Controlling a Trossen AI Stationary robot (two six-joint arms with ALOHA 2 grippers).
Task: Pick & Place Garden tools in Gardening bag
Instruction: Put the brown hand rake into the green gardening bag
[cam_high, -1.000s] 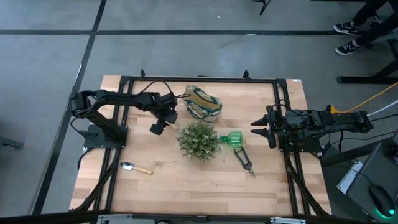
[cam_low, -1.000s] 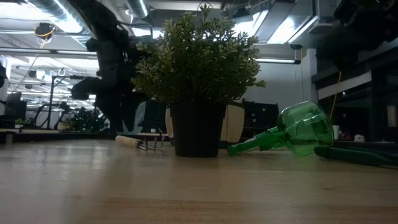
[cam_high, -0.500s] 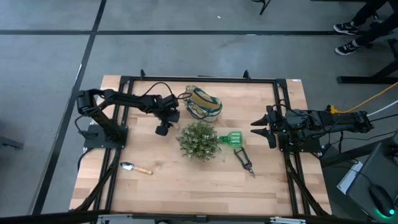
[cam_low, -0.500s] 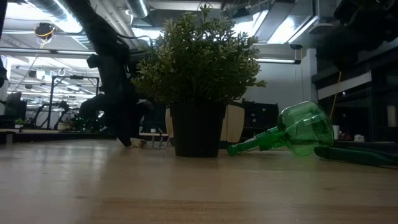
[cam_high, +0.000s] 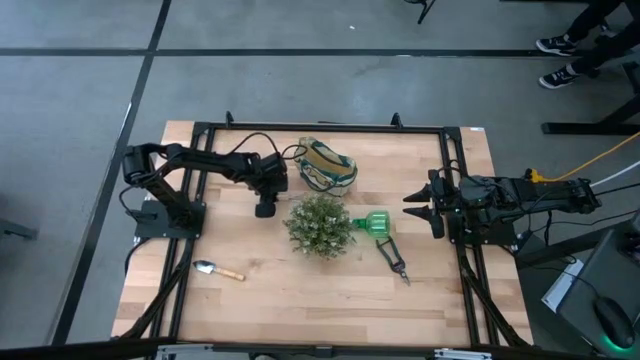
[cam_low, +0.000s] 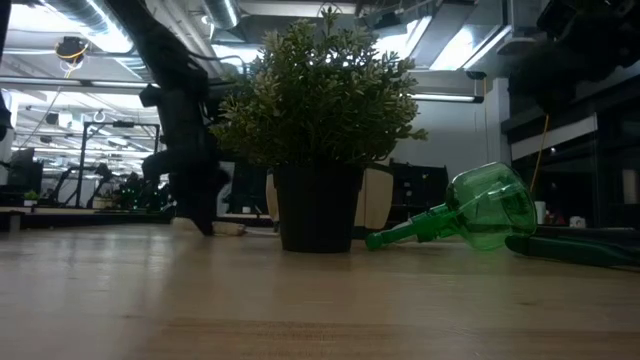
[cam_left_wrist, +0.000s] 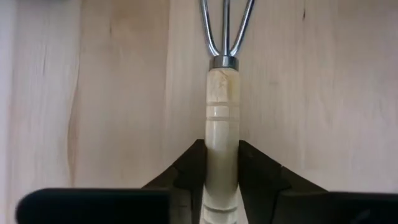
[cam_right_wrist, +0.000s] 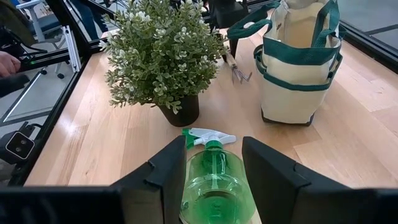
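Step in hand: L gripper (cam_left_wrist: 222, 163) grabbing the hand rake (cam_left_wrist: 222, 106) by its pale wooden handle; fingers (cam_left_wrist: 189, 165) sit tight on both sides, rake flat on the table (cam_high: 300, 290) just beside the gardening bag (cam_high: 328, 166) and plant (cam_high: 320, 224). Next prob needs a lift, then over to bag's mouth. L arm reaches low across table, wrist down. R gripper (cam_right_wrist: 214, 158) waits at the right edge w/ jaws partly apart, empty, aimed at the green spray bottle (cam_right_wrist: 214, 180)

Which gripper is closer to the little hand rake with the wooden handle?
Left. The left gripper is down at the rake, fingers on either side of its handle. The right gripper hangs at the table's far right, beyond the plant.
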